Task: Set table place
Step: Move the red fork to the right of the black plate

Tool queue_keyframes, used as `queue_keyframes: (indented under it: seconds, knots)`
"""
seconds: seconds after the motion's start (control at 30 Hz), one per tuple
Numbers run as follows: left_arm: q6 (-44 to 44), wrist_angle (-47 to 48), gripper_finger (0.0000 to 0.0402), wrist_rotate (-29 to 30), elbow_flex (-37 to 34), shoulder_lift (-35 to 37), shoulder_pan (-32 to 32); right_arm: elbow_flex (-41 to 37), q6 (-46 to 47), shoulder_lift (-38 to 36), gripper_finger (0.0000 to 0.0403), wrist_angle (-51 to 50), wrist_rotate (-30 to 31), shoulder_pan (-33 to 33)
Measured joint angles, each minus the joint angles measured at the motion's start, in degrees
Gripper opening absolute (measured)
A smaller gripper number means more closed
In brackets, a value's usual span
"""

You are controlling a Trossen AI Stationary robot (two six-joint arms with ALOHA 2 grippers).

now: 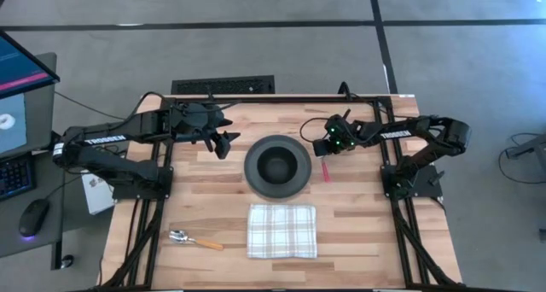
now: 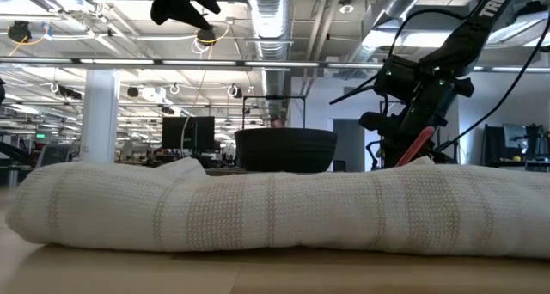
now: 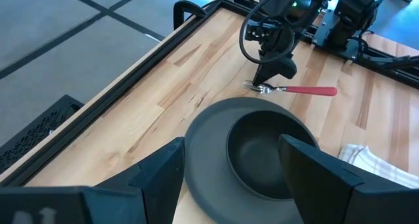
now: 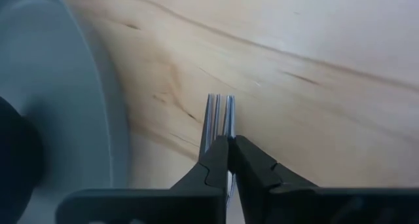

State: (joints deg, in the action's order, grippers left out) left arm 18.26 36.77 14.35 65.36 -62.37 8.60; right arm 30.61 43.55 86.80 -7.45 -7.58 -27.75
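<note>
A dark grey plate (image 1: pixel 252 178) lies mid-table with a black bowl (image 1: pixel 277 162) on it. The pink-handled fork (image 1: pixel 326 171) is just right of the plate, tines toward the far edge. My right gripper (image 1: pixel 325 149) is shut on it. My left gripper (image 1: pixel 224 143) is open and empty, raised above the table off the plate's far left rim; it also shows in the left wrist view (image 3: pixel 232 152). The checked napkin (image 1: pixel 281 230) lies folded near the front edge. The orange-handled spoon (image 1: pixel 194 239) lies left of it. My right gripper pinches the fork's metal neck just behind the tines (image 4: pixel 220 119) between its two fingertips (image 4: pixel 213 160). The fingers come down from above (image 3: pixel 275 67). The tines stick out past the fingertips. The pink handle (image 3: pixel 314 90) reaches toward the near edge and slants up off the table (image 2: pixel 418 146).
The table's black rail (image 1: pixel 256 98) runs along the far edge, with the arm bases at left and right. Bare wood (image 1: pixel 367 232) lies right of the napkin. A desk with a monitor and mouse (image 1: pixel 34 215) stands left of the table.
</note>
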Motion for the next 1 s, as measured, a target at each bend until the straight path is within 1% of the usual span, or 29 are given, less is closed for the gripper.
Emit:
queue_keyframes:
  seconds: [0.37, 0.6, 1.0]
  knots:
    - [-0.01, 0.0, 0.0235, 0.0, 0.0, -0.01, 0.0, -0.04, 7.41, 0.03, 0.0044, -0.04, 0.53, 0.02]
    - [-0.02, 0.0, 0.0235, 0.0, 0.0, -0.01, -0.02, -0.04, 8.34, 0.03, 0.0045, -0.07, 1.25, 0.24]
    - [-0.02, 1.45, 0.0235, 0.0, 0.02, -0.02, -0.02, -0.07, 7.48, 0.07, 0.0084, 0.11, 1.65, 0.39]
